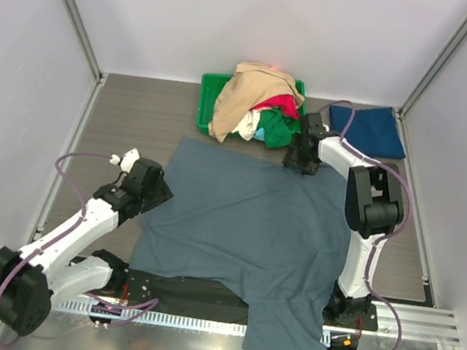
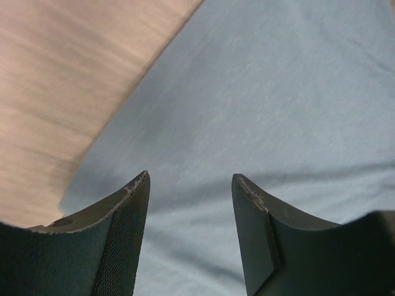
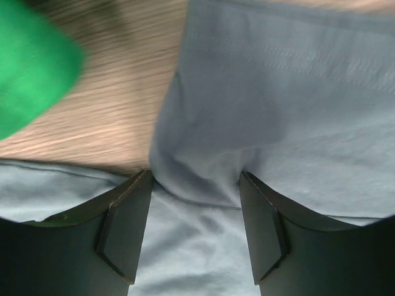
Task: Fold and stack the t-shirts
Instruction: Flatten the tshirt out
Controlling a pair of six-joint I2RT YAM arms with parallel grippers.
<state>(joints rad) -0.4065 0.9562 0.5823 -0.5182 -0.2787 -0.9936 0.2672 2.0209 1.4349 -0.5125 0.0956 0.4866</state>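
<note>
A large slate grey-blue t-shirt lies spread flat across the middle of the table, its lower part hanging over the front rail. My left gripper sits at the shirt's left edge; the left wrist view shows it open just over the cloth, nothing pinched. My right gripper is at the shirt's far edge, right of the middle. In the right wrist view it is open, with a bunched fold of the shirt bulging between its tips. A folded dark navy t-shirt lies at the back right.
A green bin at the back holds a heap of tees: tan, red, white and green. A green blur lies close to the right gripper. Bare wood shows left of the shirt.
</note>
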